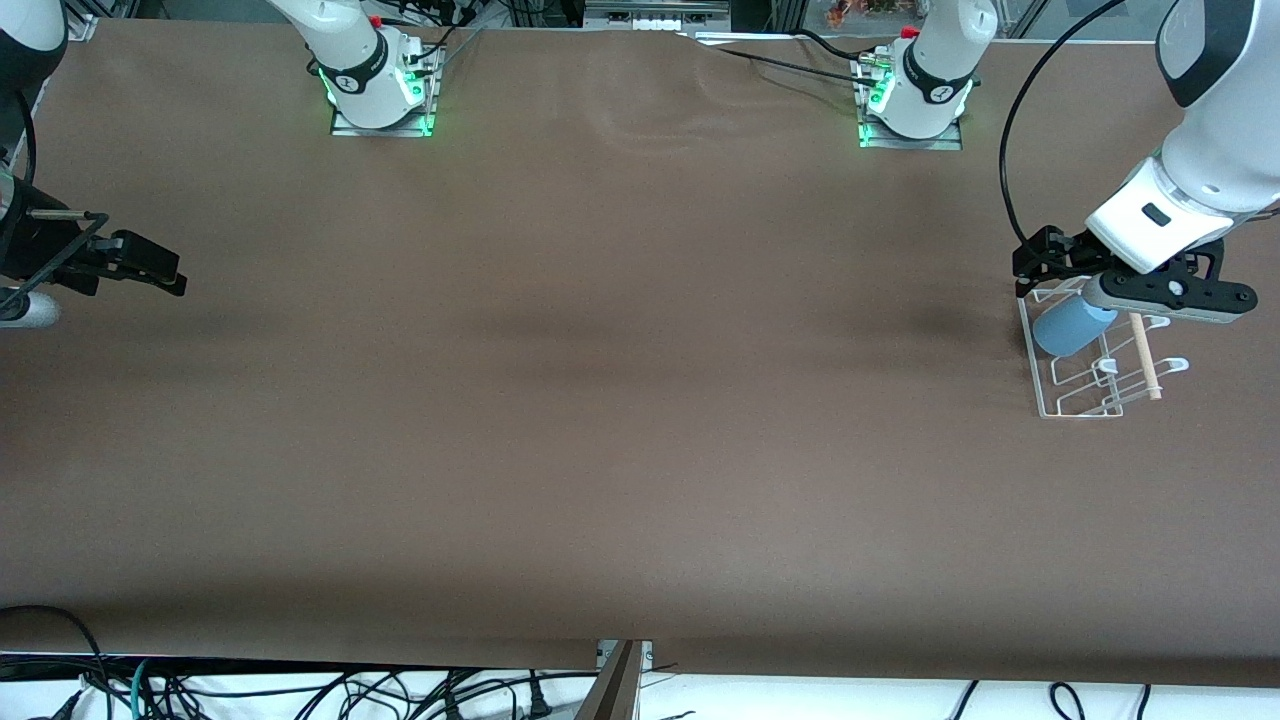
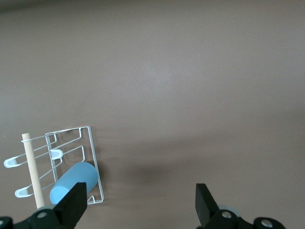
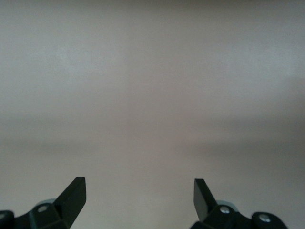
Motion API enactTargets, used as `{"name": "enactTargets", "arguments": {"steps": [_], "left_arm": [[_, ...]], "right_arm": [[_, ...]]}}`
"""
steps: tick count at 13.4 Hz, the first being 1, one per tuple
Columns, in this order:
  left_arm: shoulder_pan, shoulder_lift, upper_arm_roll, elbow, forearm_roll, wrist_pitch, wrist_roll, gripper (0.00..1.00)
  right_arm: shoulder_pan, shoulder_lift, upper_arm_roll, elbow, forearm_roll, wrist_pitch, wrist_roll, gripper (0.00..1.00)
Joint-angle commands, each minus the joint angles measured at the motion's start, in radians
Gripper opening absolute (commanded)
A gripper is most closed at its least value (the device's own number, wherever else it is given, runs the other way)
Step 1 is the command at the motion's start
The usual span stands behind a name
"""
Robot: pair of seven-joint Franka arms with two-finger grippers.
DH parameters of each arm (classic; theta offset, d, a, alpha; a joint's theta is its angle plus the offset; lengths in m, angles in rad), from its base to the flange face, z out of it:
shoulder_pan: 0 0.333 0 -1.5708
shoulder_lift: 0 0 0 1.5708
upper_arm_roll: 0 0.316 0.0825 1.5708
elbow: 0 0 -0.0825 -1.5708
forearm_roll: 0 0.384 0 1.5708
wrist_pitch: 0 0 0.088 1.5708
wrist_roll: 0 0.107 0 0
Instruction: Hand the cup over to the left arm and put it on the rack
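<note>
The light-blue cup [image 1: 1072, 325] lies tilted on the white wire rack [image 1: 1075, 411] at the left arm's end of the table. In the left wrist view the cup [image 2: 74, 183] rests on the rack [image 2: 90, 143] beside a white-tipped prong, close to the wooden dowel [image 2: 32, 171]. My left gripper [image 1: 1168, 296] hangs above the rack, open, with nothing between its fingers; the left gripper [image 2: 140, 200] frames bare table beside the cup. My right gripper [image 1: 150, 268] waits over the right arm's end of the table. The right gripper [image 3: 139, 195] is open and empty over plain tabletop.
A brown cloth covers the table [image 1: 640, 400]. The two arm bases [image 1: 380, 90] [image 1: 915, 100] stand along the edge farthest from the front camera. Loose cables [image 1: 300, 690] lie below the nearest edge. The dowel [image 1: 1145, 360] crosses the rack.
</note>
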Motion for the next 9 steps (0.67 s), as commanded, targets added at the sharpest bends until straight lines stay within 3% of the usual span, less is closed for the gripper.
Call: {"name": "enactTargets", "arguments": {"steps": [1,9], "left_arm": [[-0.008,0.027,0.016,0.028,-0.017,0.003,-0.007,1.0],[-0.008,0.036,0.014,0.051,-0.013,-0.028,-0.006,1.0]], "right_arm": [[-0.006,-0.014,0.005,-0.002,0.012,-0.013,0.009,1.0],[-0.006,-0.014,0.005,-0.002,0.012,-0.013,0.009,1.0]]}}
